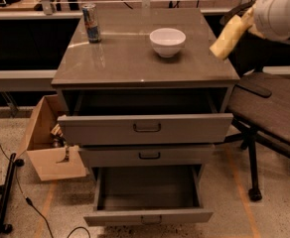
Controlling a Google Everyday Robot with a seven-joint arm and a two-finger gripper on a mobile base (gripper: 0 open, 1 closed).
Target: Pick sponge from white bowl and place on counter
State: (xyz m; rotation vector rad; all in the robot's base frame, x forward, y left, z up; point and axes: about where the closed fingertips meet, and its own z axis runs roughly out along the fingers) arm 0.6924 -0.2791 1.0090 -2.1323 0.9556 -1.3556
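Observation:
The white bowl [167, 41] stands empty on the grey-brown counter [130, 58], right of its middle. The white arm comes in from the top right. My gripper [240, 25] is at the arm's end, over the counter's right edge and well to the right of the bowl. A pale yellow foam block, the sponge [220, 44], hangs slanting down and to the left from it, in the air just above the counter's right edge. The gripper is shut on the sponge, which largely hides its own parts.
A blue-and-silver can [91, 23] stands at the counter's back left. The cabinet's top drawer [145, 128] and bottom drawer [147, 214] are pulled out. A dark padded chair [274, 108] stands to the right and a cardboard box [48, 143] on the floor to the left.

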